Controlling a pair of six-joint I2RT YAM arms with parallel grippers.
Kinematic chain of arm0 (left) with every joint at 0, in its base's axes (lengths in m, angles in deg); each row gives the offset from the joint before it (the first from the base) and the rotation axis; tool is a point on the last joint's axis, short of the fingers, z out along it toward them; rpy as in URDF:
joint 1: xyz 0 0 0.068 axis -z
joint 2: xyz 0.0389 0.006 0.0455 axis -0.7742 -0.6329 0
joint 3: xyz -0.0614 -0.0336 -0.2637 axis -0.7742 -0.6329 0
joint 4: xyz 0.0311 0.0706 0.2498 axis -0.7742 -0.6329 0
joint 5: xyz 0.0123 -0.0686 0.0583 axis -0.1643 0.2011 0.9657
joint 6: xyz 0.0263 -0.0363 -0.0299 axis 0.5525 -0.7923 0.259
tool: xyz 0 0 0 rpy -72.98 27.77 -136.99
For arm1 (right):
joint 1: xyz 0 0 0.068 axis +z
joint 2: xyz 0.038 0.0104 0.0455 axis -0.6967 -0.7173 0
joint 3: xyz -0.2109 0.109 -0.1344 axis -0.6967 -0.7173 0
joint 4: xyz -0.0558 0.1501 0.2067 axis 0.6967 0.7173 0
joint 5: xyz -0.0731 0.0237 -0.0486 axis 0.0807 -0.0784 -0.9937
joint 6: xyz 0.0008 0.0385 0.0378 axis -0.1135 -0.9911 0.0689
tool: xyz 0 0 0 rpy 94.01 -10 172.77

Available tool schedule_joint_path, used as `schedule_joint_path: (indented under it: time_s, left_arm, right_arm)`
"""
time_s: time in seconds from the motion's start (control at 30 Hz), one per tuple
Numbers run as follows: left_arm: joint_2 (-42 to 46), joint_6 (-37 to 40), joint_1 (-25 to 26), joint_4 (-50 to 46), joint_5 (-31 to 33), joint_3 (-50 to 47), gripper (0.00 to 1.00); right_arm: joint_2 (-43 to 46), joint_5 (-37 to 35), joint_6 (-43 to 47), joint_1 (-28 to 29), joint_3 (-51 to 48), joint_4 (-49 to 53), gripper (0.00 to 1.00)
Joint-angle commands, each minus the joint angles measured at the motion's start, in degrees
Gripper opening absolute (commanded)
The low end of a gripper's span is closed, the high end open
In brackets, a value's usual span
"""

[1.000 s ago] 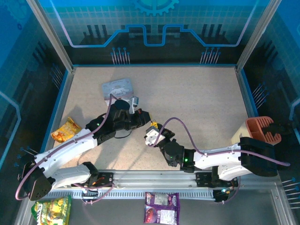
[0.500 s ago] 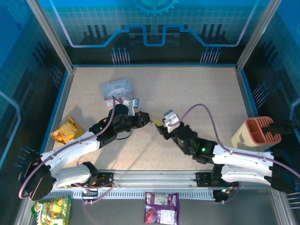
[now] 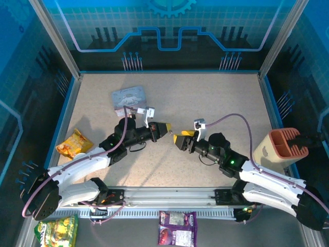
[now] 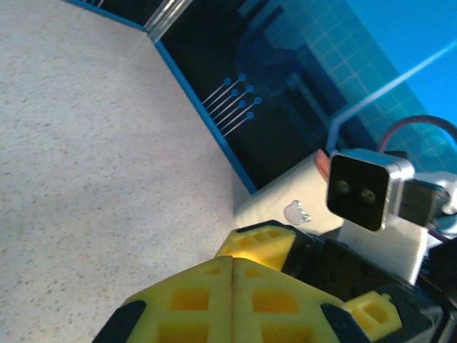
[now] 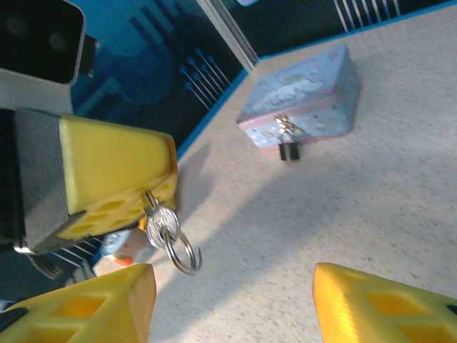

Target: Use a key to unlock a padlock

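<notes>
Two sets of fingers nose-to-nose mid-frame: left fingers (image 3: 165, 128) clenched on the key (image 5: 161, 226), head and ring (image 5: 183, 254) poking toward the released right fingers (image 3: 182, 139); padlock (image 5: 288, 150) hangs on the tin (image 5: 307, 93), upper left of the bench (image 3: 221, 103), left arm nearer.

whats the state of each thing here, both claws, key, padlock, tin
left claw: shut on the key
right claw: open, holding nothing
key: pinched in the left claw, ring dangling
tin: lid shut
padlock: hanging off the tin's front, shackle looks closed
</notes>
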Motion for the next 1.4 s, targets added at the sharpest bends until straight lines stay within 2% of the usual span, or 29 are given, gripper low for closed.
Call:
schedule_joint_path:
  time_s: [0.0,0.43,0.9,1.13,1.37]
  left_arm:
    - [1.2,2.0,-0.3,4.9,-3.7,-1.1,0.00]
    - [0.8,1.3,-0.1,8.5,-6.8,-1.4,0.00]
    - [-0.2,0.3,0.1,11.3,-8.0,-1.6,0.00]
    - [-0.9,0.2,0.5,12.2,-8.0,-1.6,0.00]
    - [-1.3,0.1,0.8,13.9,-7.5,-1.9,0.00]
  right_arm:
    - [0.8,8.3,-3.7,-2.5,-1.4,-8.1,0.60]
    - [-2.4,14.6,-6.3,-3.7,-3.5,-20.0,0.51]
    - [-3.5,15.8,-7.2,-3.6,-3.2,-21.2,0.34]
    - [-4.0,16.9,-8.0,-3.7,-2.8,-21.6,0.30]
    - [-3.1,15.8,-8.2,-3.6,-3.1,-21.2,0.17]
